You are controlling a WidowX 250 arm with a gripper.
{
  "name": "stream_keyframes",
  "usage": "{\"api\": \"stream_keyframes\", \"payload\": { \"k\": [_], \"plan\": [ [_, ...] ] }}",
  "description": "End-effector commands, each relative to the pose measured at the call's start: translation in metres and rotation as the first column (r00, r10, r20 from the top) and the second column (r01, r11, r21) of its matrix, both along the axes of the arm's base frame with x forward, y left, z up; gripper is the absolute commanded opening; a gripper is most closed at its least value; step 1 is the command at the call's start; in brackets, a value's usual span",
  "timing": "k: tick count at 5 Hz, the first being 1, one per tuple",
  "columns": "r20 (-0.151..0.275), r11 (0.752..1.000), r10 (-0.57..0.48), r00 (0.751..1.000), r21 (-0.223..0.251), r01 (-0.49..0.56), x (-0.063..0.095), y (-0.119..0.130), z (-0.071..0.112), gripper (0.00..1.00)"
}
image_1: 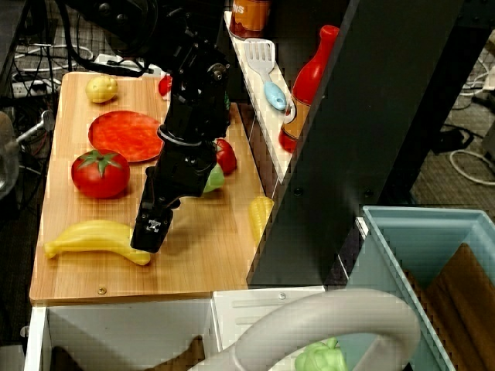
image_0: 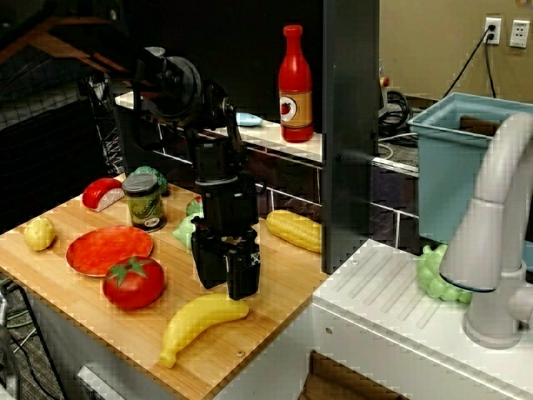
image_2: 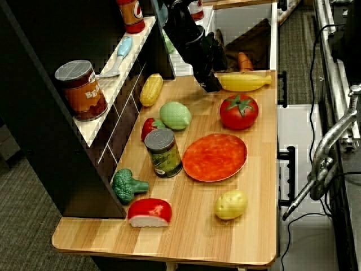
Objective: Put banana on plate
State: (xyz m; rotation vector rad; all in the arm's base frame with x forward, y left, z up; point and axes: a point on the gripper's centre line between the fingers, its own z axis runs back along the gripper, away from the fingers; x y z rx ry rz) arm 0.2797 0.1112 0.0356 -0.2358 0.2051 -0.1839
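Counter point(image_0: 283, 287) edge — banana point(image_0: 198, 323) (tool point(image_0: 226, 279) above).

Banana point(image_0: 198, 322): plain yellow, at 6 o'clock on the worktop point(image_0: 275, 287), which is light wood-grain. Plate point(image_0: 108, 249): orange-red with a mottled surface. Tomato point(image_0: 133, 282): glossy red with a green stem. Corn cob point(image_0: 295, 230): yellow, bumpy texture. Lemon point(image_0: 38, 233): yellow, at 9 o'clock. Can point(image_0: 145, 201): green label, grey lid. Slice-shaped toy point(image_0: 102, 193): red and white. Ketchup bottle point(image_0: 296, 85): red with a tan label. Tool point(image_0: 226, 271): black. Bin point(image_0: 454, 167): pale teal.
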Motion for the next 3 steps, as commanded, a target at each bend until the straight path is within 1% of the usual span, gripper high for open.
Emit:
{"api": "stream_keyframes", "payload": {
  "k": [1, 2, 3],
  "plan": [
    [0.0, 1.0, 0.0, 1.0, 0.0, 0.0, 0.0, 0.0, 0.0, 1.0],
    [-0.004, 1.0, -0.019, 1.0, 0.001, 0.019, -0.0018, -0.0021, -0.0006, 1.0],
    [-0.003, 0.999, -0.029, 1.0, 0.017, 0.029, -0.0055, -0.0028, -0.0064, 1.0]
  ]
}}
